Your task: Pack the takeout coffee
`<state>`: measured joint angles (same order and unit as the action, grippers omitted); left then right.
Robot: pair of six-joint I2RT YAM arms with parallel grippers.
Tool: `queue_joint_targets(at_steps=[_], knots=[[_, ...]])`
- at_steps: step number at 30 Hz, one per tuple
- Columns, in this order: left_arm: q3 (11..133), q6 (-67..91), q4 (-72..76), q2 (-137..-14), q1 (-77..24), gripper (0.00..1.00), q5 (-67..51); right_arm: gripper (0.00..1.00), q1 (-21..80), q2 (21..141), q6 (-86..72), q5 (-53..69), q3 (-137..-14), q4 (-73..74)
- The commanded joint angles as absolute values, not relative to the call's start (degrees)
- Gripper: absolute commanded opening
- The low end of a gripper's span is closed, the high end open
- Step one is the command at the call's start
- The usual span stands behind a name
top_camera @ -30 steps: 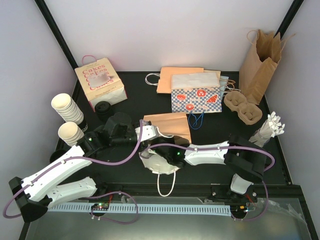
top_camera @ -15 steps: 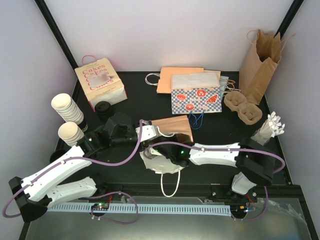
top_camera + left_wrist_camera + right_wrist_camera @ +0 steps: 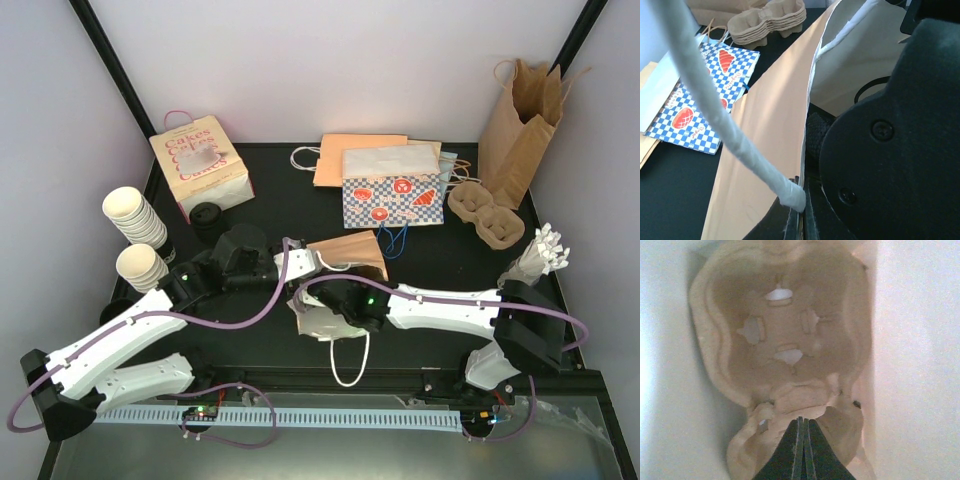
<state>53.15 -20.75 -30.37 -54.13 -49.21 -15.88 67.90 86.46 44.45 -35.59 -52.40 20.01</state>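
Note:
A tan paper bag (image 3: 352, 250) with white lining and white cord handles lies at the table's middle, its mouth toward the arms. My left gripper (image 3: 303, 262) is shut on the bag's rim (image 3: 807, 125) beside a handle, with its jaws pinching the paper (image 3: 801, 200). My right arm (image 3: 440, 305) reaches into the mouth. Inside, my right gripper (image 3: 802, 421) is shut, tips on the middle ridge of a pulp cup carrier (image 3: 785, 330). The takeout coffee (image 3: 206, 214) shows as a black-lidded cup next to the cake box, away from both grippers.
A pink Cakes box (image 3: 200, 165) stands back left, with two stacks of lidless cream cups (image 3: 135, 215) at the left edge. Behind the bag lie a blue checked bag (image 3: 392, 195) and flat tan bags (image 3: 360, 150). At the right are stacked carriers (image 3: 487, 215), a tall brown bag (image 3: 520, 125) and a white bundle (image 3: 540, 255).
My right arm has moved to the right. The bag's mouth has lifted and shifted, and its loose handle loop has swung right. The left gripper keeps its hold.

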Motion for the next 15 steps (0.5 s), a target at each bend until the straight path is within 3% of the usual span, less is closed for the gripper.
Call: queue_joint_targets(at_steps=[1, 15], knots=[[53.72, -21.18, -33.55, -54.64, -50.98, 0.02, -22.40, 0.01, 67.43, 87.68, 46.00, -39.09, -53.22, 8.59], [52.69, -20.81, -33.13, -52.81, -50.98, 0.02, -25.63, 0.01, 65.88, 96.76, 51.35, -37.08, -52.66, -0.53]])
